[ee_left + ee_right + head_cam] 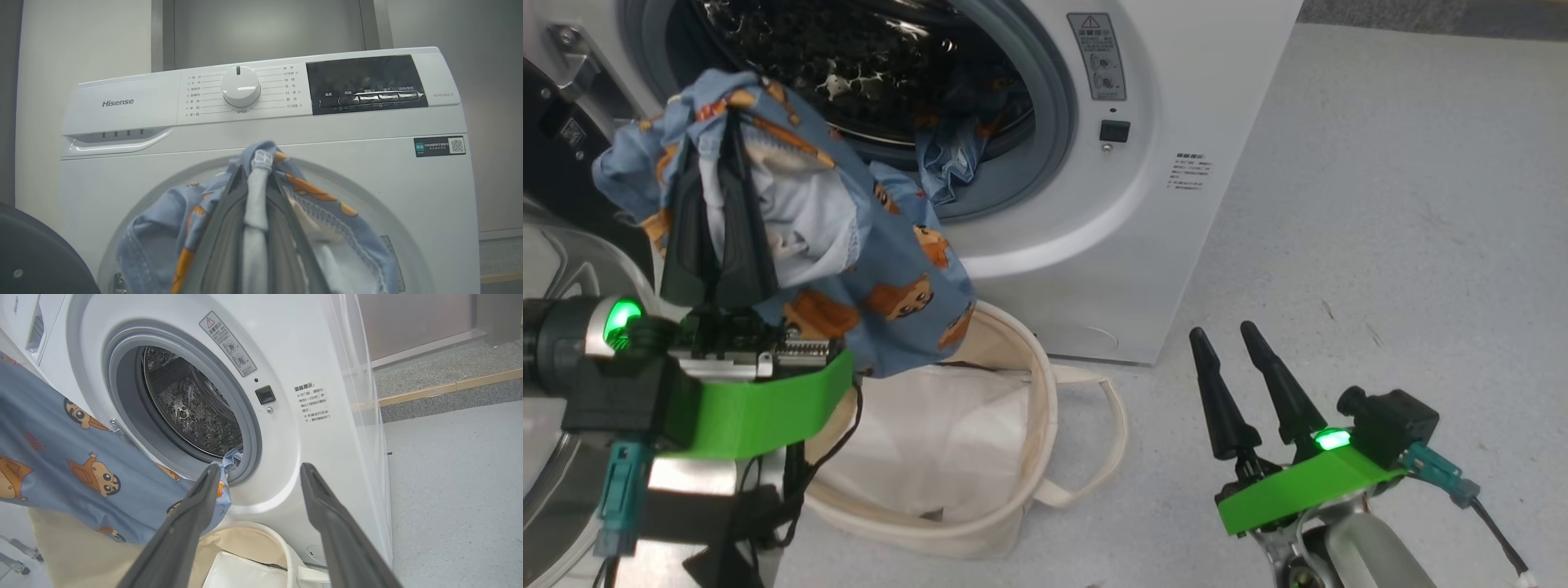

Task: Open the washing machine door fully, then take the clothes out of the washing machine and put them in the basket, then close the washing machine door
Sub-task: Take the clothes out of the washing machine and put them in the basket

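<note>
At the far left the washing machine door stood swung open, clear of the drum mouth, which left the way free for unloading. Just right of it, the left fingers were clenched on one of the clothes, a blue garment with orange cartoon figures. A pale strip of its fabric was pinched between the two fingers, and the rest bunched over their tips and draped down their right side. The garment was held raised in front of the opening, probably so that its loose end would come clear of the grey seal. Its lower hem hung above the far rim of the basket, which sat on the floor against the front of the washing machine, placed where a release would likely drop the cloth inside. In the drum mouth a second blue garment lay over the bottom of the seal, apart from both pairs of fingers. Further right, the right fingers were spread and grasping nothing, low over the grey floor beside the basket, seemingly kept out of the way.
</note>
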